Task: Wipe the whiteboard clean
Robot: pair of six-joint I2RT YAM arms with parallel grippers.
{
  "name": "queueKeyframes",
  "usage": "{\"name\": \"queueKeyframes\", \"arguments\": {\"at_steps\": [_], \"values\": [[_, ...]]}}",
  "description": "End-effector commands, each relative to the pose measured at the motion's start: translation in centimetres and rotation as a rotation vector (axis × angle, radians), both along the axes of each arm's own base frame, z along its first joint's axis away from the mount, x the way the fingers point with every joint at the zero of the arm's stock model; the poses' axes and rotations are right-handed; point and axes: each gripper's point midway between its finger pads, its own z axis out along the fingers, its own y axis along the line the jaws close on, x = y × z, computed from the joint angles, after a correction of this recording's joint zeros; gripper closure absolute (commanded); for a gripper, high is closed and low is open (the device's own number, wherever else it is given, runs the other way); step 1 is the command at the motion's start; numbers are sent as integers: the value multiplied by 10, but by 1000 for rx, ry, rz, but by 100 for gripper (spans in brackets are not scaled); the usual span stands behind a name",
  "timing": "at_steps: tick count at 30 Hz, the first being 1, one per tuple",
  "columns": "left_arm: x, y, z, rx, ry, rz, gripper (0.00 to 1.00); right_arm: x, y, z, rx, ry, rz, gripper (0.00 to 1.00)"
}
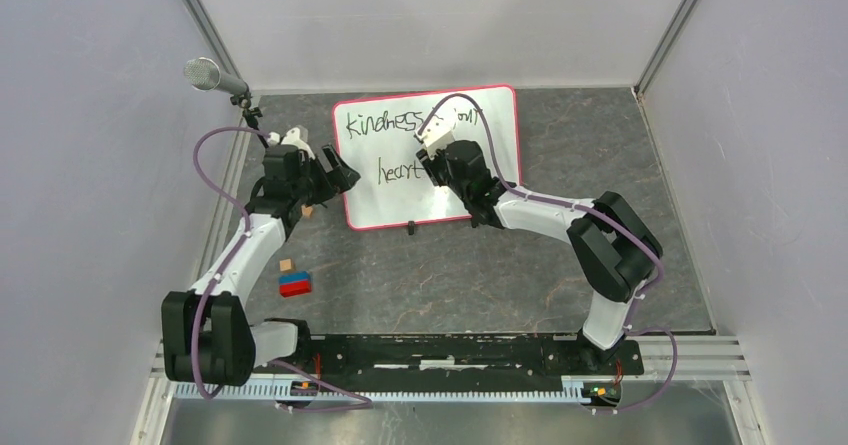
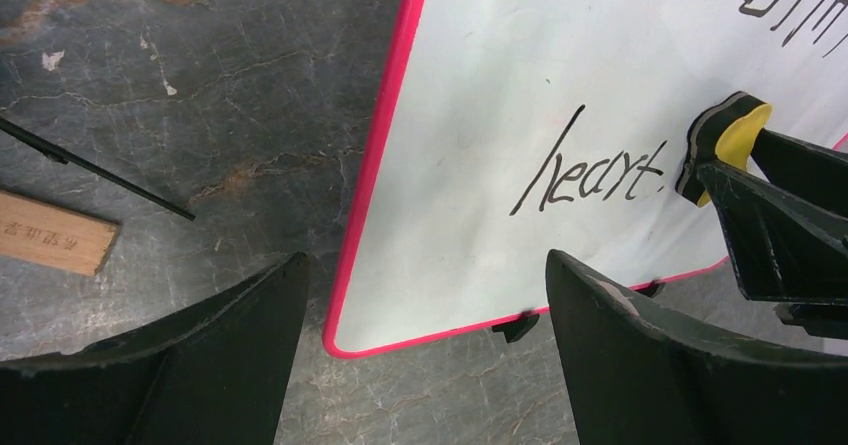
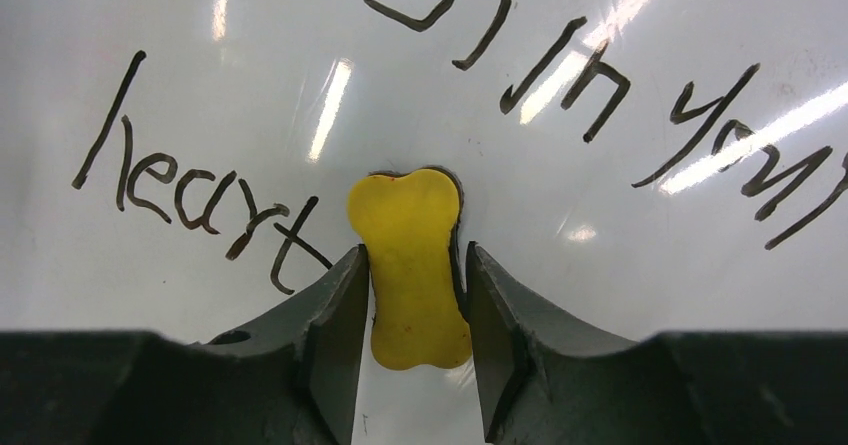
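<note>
The whiteboard [image 1: 385, 205] stands at a slant on the dark table, red-pink rim, black handwriting "kindness in your heart" on it. My right gripper [image 1: 430, 165] is over the board's middle, closing on a yellow bone-shaped eraser [image 3: 405, 215] that rests on the board just right of the word "heart" [image 3: 190, 200]. The eraser also shows in the left wrist view [image 2: 735, 135]. My left gripper [image 1: 345, 177] is open and empty; its jaws straddle the board's near left corner [image 2: 345, 340] from above [image 2: 425, 265]. Two black feet [image 2: 515, 325] sit on the near edge.
A small wooden block [image 1: 286, 264] and a red-and-blue block [image 1: 295, 285] lie left of the board near my left arm. Another wooden piece [image 2: 50, 233] and a thin black rod [image 2: 90, 168] lie left of the board. A microphone [image 1: 212, 75] stands back left. Grey walls enclose the table.
</note>
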Motion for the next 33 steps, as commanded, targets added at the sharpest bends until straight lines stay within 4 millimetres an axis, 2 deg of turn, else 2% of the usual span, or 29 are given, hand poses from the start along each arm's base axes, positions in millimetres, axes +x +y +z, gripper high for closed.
{"name": "queueKeyframes", "arguments": {"at_steps": [1,4,8,10,13,18,24,27,30,33], "values": [[13,-8,8,-61,-42,-27,8,11,11,19,28,-41,0,57],[17,-6,6,-56,-33,-31,9,10,14,17,33,-38,6,63],[19,-11,-12,-69,47,-53,16,8,21,12,23,-33,22,69],[19,-14,-12,-75,61,-71,21,5,25,9,15,-29,32,72],[18,-14,-10,-78,39,-69,23,1,33,8,4,-34,43,75],[18,-16,-14,-85,50,-80,28,-8,49,3,-11,-36,65,76],[18,-6,-12,-54,43,-27,26,-20,72,1,-19,-46,108,76],[20,-4,-14,-95,48,-5,27,-21,85,-3,-36,-50,120,78],[21,2,-16,-117,56,14,26,-19,84,-3,-44,-54,105,79],[22,9,-21,-118,69,43,21,-18,73,0,-44,-77,65,79]]}}
